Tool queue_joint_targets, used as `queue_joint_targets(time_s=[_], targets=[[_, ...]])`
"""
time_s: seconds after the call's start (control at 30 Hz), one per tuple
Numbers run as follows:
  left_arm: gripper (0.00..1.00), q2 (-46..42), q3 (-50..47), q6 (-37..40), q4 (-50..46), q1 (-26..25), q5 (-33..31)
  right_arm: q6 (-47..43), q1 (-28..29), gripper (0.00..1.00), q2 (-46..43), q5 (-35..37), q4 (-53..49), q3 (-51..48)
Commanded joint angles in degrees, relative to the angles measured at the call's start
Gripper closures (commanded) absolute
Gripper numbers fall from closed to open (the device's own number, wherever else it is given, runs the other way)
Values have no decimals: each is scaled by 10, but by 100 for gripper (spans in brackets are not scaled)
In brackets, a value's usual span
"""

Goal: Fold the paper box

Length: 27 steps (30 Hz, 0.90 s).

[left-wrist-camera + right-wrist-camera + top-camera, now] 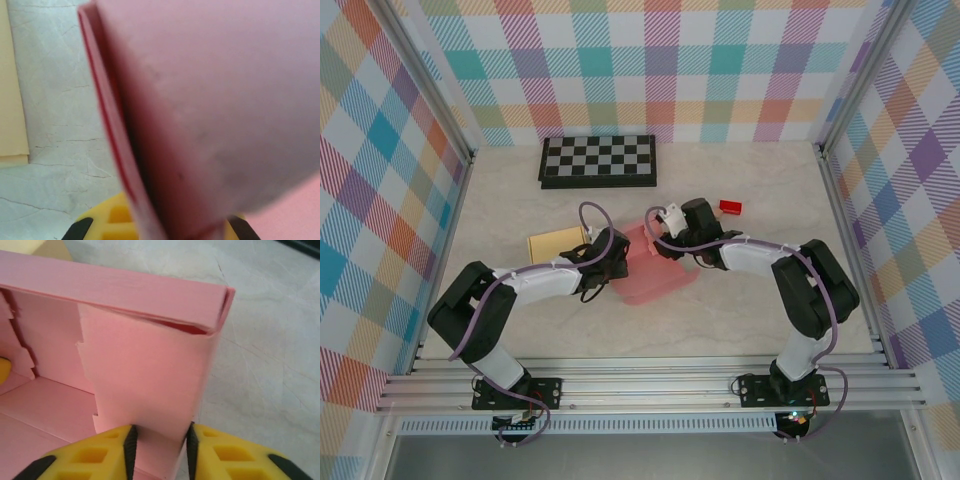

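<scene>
Pale marbled table (740, 320), plaid walls (720, 70) on three sides. Pink box (660, 280) sits mid-table between both arms, open side up, partly formed. In the right wrist view one long wall stands doubled over along its top edge, an end panel is upright against it, and notched flap edges show inside. Right gripper (160, 440) part open around that end panel, yellow fingers (95, 460) on either side, not yet gripping. Left gripper (613, 260) at the box's left edge, pinched tight on a thin wall; left wrist view blurred by closeness. Tan card (555, 245) lies flat just left of box. Chessboard (598, 160) near back wall. Small red block (730, 206) behind and right, apart from box.
</scene>
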Motion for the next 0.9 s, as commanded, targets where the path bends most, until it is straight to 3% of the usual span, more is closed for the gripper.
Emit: queue_joint_targets(time_s=[0.0, 0.17, 0.5, 0.73, 0.87], targets=[[100, -36, 14, 29, 88, -36, 114, -15, 14, 58, 7, -63, 63, 6], [100, -44, 9, 36, 98, -35, 130, 0, -14, 53, 17, -93, 63, 10], [100, -68, -7, 44, 80, -36, 99, 21, -94, 46, 13, -191, -18, 33], [100, -74, -20, 62, 119, -36, 139, -11, -139, 43, 10, -321, -37, 43], [100, -78, -20, 82, 127, -35, 164, -46, -142, 40, 10, -323, -63, 60]])
